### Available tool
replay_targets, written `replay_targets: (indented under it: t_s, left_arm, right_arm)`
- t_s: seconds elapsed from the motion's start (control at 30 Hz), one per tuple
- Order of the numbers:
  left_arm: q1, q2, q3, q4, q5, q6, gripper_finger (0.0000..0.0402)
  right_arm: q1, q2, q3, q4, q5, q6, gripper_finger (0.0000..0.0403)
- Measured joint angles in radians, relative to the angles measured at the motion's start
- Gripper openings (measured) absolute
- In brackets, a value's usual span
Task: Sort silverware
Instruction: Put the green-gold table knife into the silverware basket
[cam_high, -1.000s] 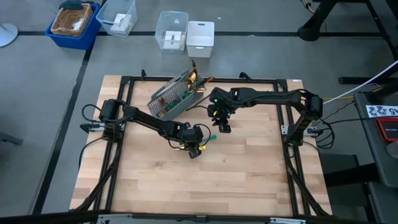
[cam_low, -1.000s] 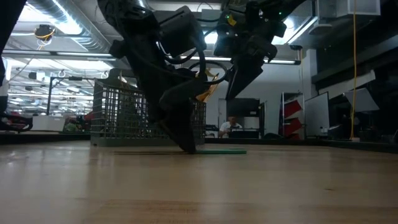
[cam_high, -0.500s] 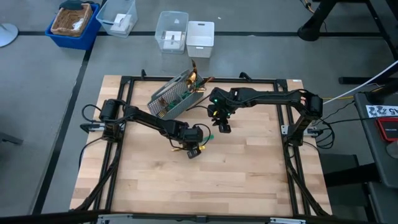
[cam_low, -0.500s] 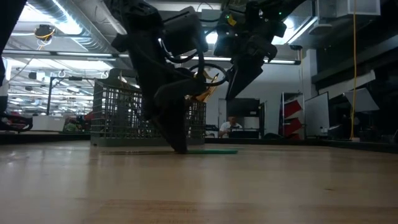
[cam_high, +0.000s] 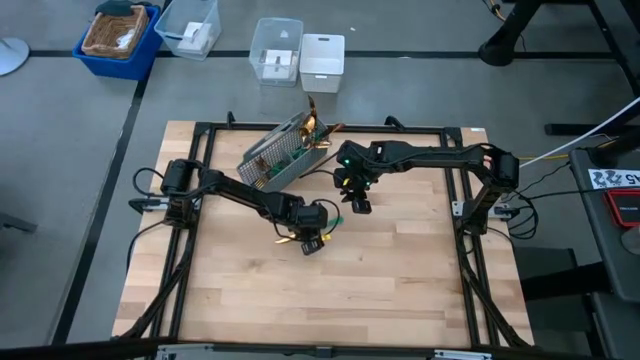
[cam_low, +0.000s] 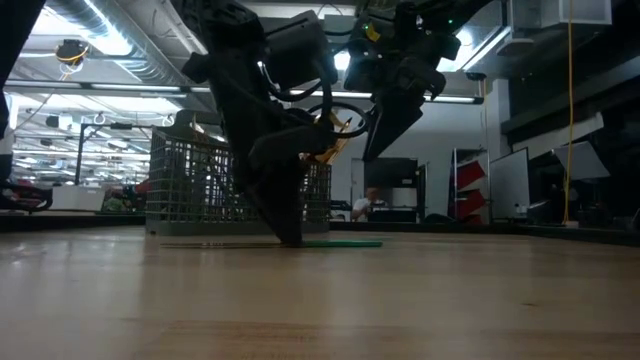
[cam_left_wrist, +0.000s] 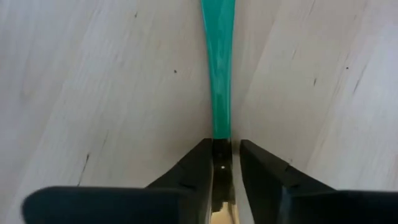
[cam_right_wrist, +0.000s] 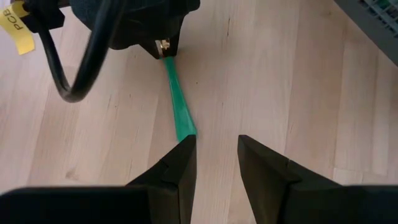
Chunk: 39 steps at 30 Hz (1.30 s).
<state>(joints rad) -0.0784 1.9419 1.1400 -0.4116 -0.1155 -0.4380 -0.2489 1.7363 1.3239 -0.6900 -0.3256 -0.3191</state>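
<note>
One piece of silverware (cam_high: 322, 228) lies flat on the wooden table, its slim teal handle (cam_left_wrist: 217, 62) pointing toward my right gripper. My left gripper (cam_left_wrist: 226, 146) points steeply down at the table's middle. Its fingers stand a little apart on either side of the piece's gold neck, so it is open. My right gripper (cam_right_wrist: 216, 140) hangs open above the handle's free end (cam_right_wrist: 183, 127) with nothing between its fingers. More silverware (cam_high: 315, 130) sticks out of the grey mesh caddy (cam_high: 278, 158). My left gripper comes from above, pointing down, with a finger (cam_left_wrist: 199, 165) on each side of the gold neck (cam_left_wrist: 222, 152) where it joins the teal handle. A narrow gap shows on one side. Whether the other finger touches the neck, I cannot tell. The piece lies on the table.
The caddy (cam_low: 200, 185) stands upright, at an angle, at the table's far left-centre, close behind both arms. A black frame (cam_high: 200, 140) runs round the table. Bare wood (cam_high: 380, 290) shows toward the near edge. Bins (cam_high: 300, 60) stand on the floor beyond the far edge.
My left gripper has tipped a little steeper over the piece. The piece has slid a short way along the table toward its left edge and has lain still since. My right gripper has kept still.
</note>
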Motion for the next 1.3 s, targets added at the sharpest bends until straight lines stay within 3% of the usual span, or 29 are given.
replay_targets:
  t_s: [0.27,0.73,1.1,1.3]
  left_arm:
    - [0.001,0.000,0.000,-0.002,-0.002,-0.010,0.0017]
    - [0.021,0.000,0.000,0.062,0.099,-0.092,0.0003]
    - [0.021,-0.005,0.081,0.040,0.088,0.048,0.0091]
    - [0.020,-0.006,0.084,0.006,0.052,0.081,0.0099]
  right_arm:
    - [0.000,0.000,0.000,0.000,0.000,0.000,0.0122]
    - [0.001,0.000,-0.001,-0.025,0.000,0.003,0.0122]
    - [0.000,0.000,-0.002,-0.028,0.000,0.004,0.0122]
    - [0.000,0.000,-0.002,-0.080,0.001,0.004,0.0122]
